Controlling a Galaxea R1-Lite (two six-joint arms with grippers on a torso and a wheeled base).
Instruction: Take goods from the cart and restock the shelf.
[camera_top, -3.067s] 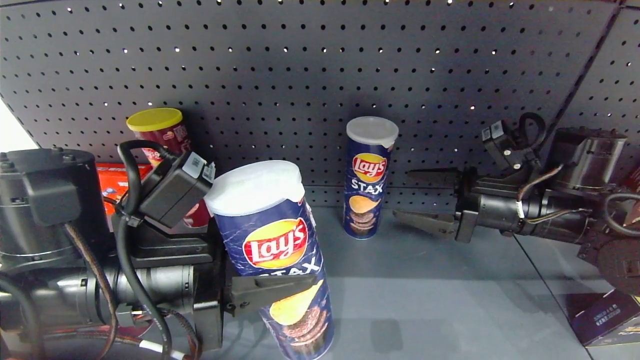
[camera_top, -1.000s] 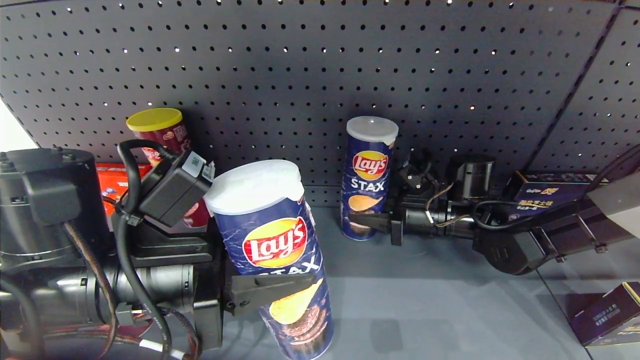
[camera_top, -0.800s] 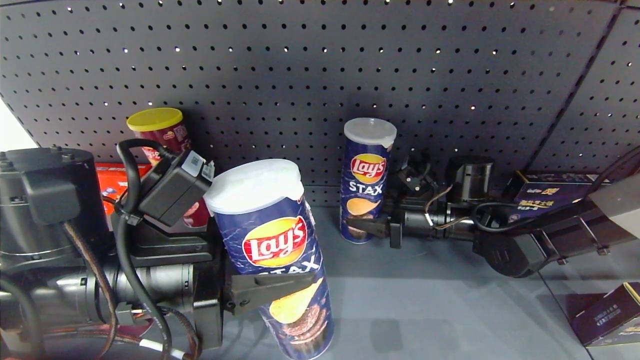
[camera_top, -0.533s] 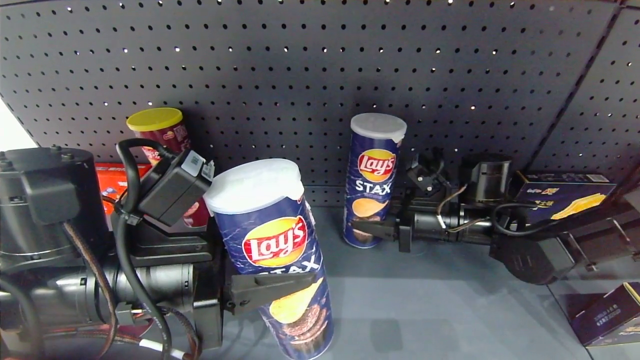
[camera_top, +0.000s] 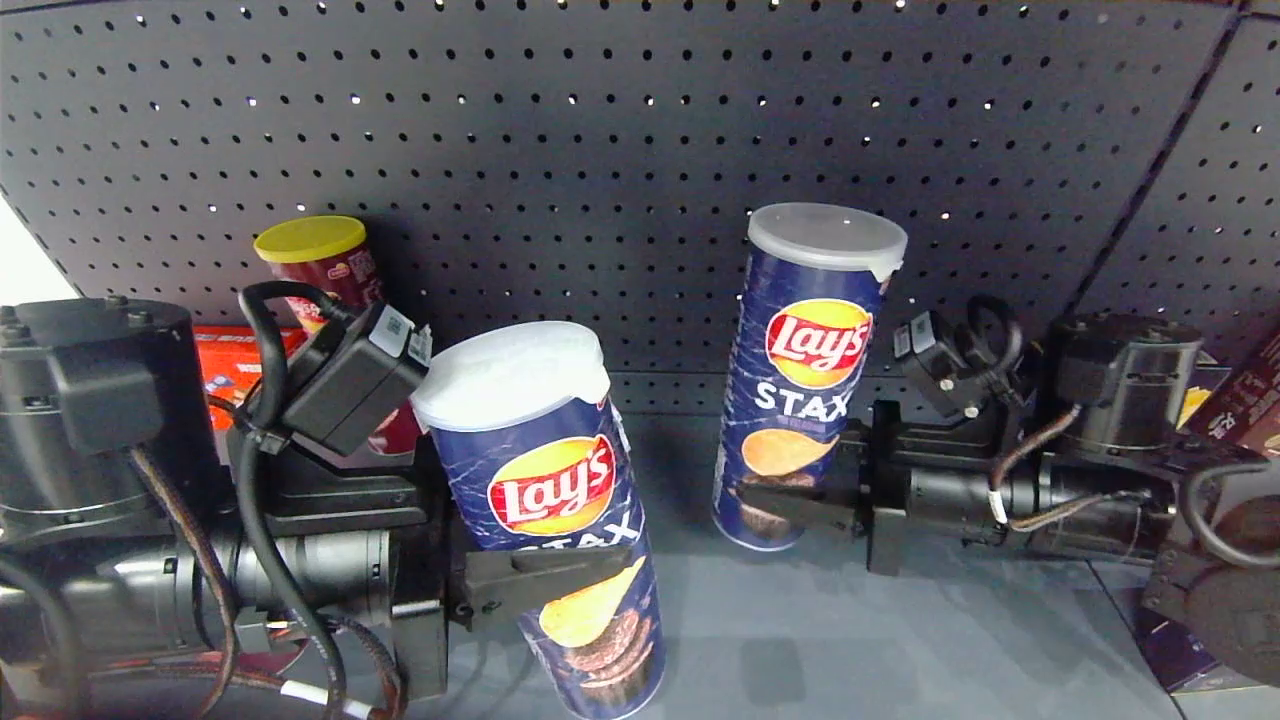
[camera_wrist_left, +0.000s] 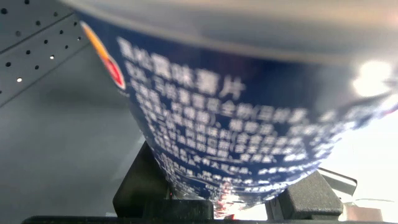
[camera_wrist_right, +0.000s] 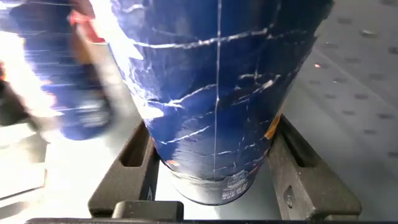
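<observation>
left claw (camera_top: 572, 590) pinching the front chips can (camera_top: 540, 470) low down, right claw (camera_top: 778, 502) squeezing the back chips can (camera_top: 812, 340) (it's leaning a bit), grey shelf (camera_top: 900, 640) stretching underneath

Stock count as observed. Blue chip cans with clear lids: two, namely the left blue can (camera_top: 545, 500) and the right blue can (camera_top: 800, 370). Dark red can with yellow lid (camera_top: 330, 265): one. Flat red pack (camera_top: 225, 360): one, partly hidden behind the arm. Dark boxes at the right edge: at least two, a dark blue box (camera_top: 1165, 655) and a red-brown box (camera_top: 1262, 385); both are cut off, so the full number cannot be confirmed. Grippers: two, the left gripper (camera_top: 560, 575) and the right gripper (camera_top: 785, 505), each carrying one blue can. Shelf board (camera_top: 900, 640): one. Perforated back panels: two, a main panel (camera_top: 600, 120) and a side panel (camera_top: 1220, 200).
</observation>
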